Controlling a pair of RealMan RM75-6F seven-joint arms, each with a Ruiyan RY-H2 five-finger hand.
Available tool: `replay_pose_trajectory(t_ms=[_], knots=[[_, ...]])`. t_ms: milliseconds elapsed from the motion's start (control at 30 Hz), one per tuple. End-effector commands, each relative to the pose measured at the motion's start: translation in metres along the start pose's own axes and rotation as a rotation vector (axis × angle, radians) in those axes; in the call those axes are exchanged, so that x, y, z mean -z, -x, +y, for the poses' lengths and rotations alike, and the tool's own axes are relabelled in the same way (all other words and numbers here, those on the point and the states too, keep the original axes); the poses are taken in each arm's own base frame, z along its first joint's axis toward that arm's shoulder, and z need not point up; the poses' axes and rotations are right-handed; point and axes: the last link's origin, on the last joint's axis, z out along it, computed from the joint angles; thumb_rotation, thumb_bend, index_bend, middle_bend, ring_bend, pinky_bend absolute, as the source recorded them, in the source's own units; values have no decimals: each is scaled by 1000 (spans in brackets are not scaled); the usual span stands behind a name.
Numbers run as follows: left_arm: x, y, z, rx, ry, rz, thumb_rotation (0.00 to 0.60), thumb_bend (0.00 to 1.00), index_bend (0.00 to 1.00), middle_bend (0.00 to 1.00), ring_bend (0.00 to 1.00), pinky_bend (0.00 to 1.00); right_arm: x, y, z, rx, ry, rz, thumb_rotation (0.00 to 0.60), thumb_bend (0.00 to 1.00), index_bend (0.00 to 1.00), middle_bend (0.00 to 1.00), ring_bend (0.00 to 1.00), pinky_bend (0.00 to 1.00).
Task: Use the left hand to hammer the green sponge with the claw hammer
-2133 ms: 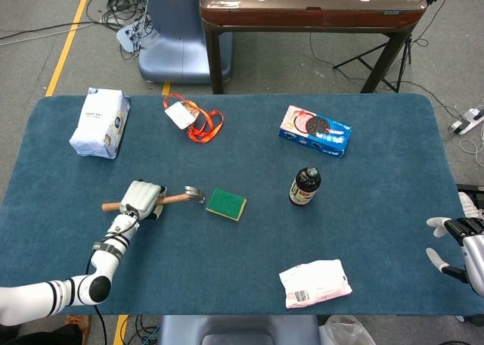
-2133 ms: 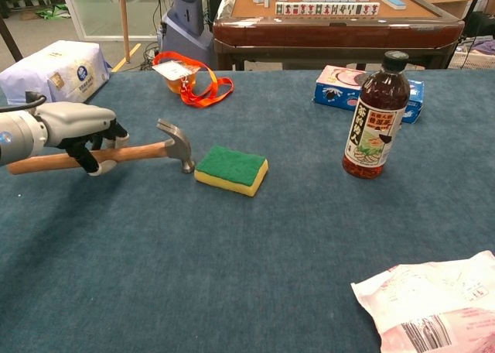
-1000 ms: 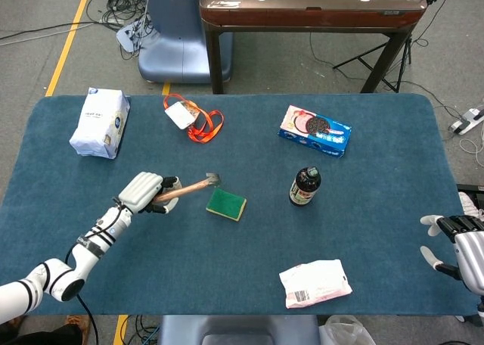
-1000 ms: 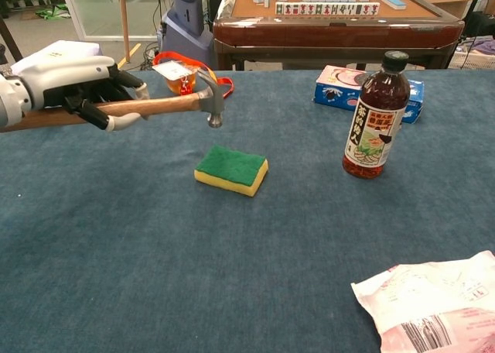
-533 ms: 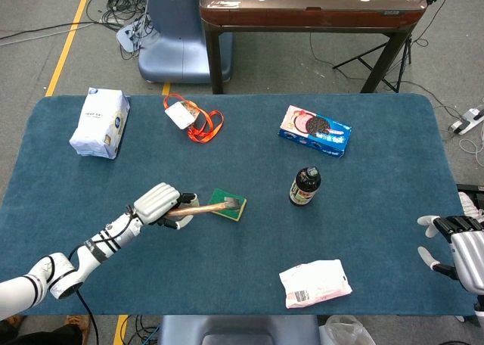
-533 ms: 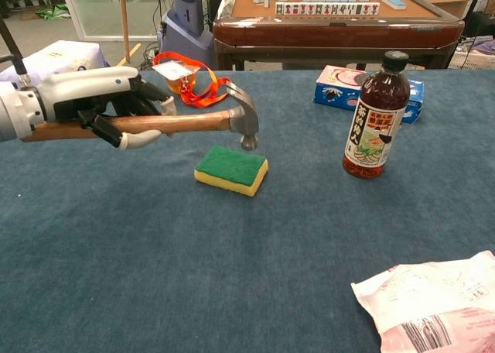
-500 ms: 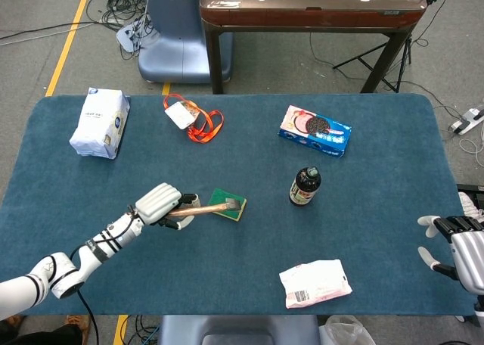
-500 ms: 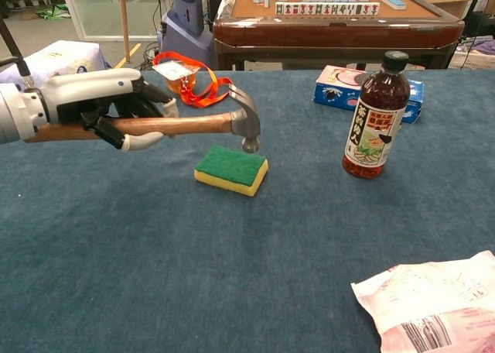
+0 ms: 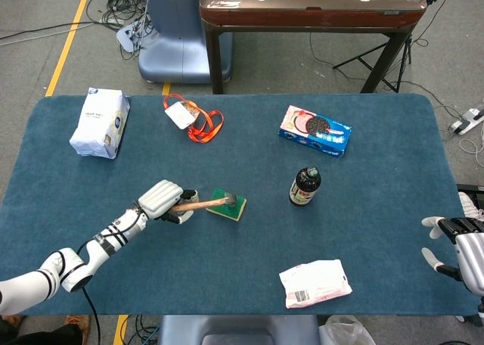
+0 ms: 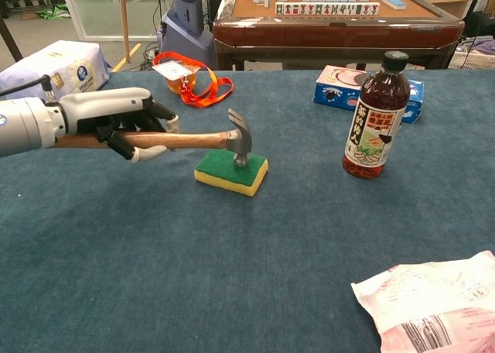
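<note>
Blue-covered table (image 9: 378,231) underneath everything. Left hand (image 10: 124,125), fingers (image 10: 128,145) wrapped around the wooden handle of the claw hammer (image 10: 209,139), handle level, head out beyond the fingertips and face down on the green sponge (image 10: 220,167). Sponge flat on the cloth, just past those fingers, touched by the hammer face only. Right hand (image 9: 457,247) at the table's near right edge, fingers spread, holding nothing, well apart from sponge and hammer. Dark sauce bottle (image 10: 375,117) upright, beyond the sponge from the left fingers.
</note>
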Motion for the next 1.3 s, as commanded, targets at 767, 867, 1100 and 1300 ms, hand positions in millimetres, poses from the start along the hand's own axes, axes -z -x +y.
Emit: replay_pose_trajectory(t_ms=[767,867,1100,1300], knots=[[19,-8,-4,46,-45,-25,600,597,766,876,822,1000,-1,0,-1,-1,-5,0,600,247,379,518,371,355],[14,1,-6,8,-75,-65,600,596,766,876,822,1000,0,0,-1,-1,-1,-1,600,247,379,518,371,355],[15,-9,-2,69,-85,-20,600,596,766,876,822,1000,1,-1,0,-2,3,5,600,247,379,519,371,355],[32,-24,-8,102,-95,30,600,596,766,876,822,1000,-1,1,0,-6,-4,2,600,247,379,518,371,355]])
